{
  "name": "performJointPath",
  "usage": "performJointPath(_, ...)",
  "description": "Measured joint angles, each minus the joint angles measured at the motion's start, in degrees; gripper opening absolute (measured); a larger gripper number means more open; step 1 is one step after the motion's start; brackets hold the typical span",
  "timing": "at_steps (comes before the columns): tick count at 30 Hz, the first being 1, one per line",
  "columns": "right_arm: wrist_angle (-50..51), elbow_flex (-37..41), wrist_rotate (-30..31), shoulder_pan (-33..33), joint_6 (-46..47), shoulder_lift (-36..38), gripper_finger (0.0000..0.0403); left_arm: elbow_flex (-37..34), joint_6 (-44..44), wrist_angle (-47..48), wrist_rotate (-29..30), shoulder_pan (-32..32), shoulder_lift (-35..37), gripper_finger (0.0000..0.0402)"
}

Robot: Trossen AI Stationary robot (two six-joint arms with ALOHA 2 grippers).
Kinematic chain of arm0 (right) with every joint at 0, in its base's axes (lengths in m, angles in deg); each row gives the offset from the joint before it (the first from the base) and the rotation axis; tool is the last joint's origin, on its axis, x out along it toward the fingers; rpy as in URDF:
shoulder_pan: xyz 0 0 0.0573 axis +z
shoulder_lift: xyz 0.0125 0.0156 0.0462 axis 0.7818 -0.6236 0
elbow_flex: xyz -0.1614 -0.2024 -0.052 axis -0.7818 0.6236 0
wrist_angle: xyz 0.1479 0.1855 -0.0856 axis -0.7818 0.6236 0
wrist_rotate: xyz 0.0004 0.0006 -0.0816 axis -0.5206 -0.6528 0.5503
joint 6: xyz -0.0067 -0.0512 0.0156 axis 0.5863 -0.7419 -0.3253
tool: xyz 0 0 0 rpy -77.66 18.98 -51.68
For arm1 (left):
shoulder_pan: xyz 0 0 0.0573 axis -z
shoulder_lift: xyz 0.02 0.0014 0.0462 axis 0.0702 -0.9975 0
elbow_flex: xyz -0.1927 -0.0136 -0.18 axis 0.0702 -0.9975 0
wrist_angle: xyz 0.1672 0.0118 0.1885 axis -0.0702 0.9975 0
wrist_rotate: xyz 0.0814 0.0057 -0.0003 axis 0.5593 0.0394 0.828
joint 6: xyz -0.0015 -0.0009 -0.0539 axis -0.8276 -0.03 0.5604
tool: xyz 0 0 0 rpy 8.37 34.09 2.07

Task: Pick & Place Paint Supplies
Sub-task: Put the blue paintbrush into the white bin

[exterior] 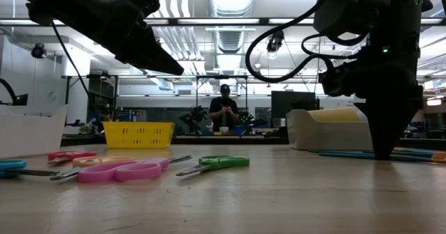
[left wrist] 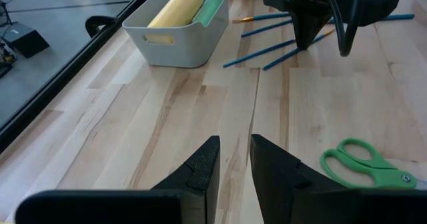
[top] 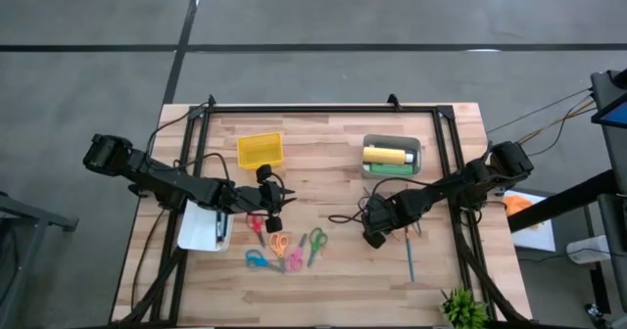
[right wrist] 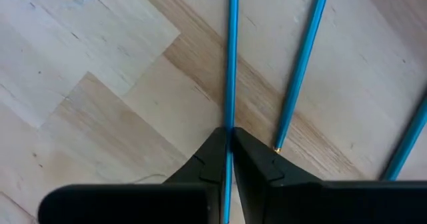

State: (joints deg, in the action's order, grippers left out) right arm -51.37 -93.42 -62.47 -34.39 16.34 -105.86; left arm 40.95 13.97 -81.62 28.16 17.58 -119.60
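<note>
A teal brush [right wrist: 231,57] lies flat on the wooden table [top: 333,270], right of centre and in front of the grey bin [top: 416,151], with the right gripper [right wrist: 230,139] lowered onto it and its fingers pinched together on the shaft. More teal brushes [right wrist: 305,54] lie just beside it, while a yellow bottle [top: 386,155] and a green bottle [top: 390,170] rest in the bin. The left gripper [left wrist: 233,159] hangs above the scissors [top: 284,248], near the yellow basket [top: 260,150], fingers slightly apart and holding nothing.

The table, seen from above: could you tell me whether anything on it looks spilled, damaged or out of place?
Nothing stands out. The brushes lie loose on the table by the right gripper, and the scissors lie scattered but intact.
</note>
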Motion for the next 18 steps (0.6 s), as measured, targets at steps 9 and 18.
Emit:
performJointPath(9,-1.6,-2.5,1.6,0.0,-0.1,2.3,0.0018,0.0,0.0,0.0,0.0,0.0,0.0,0.0086)
performJointPath(18,-12.1,-4.2,5.9,-0.3,-4.9,3.5,0.0018,0.0,0.0,0.4,0.0,0.0,0.0,0.0086)
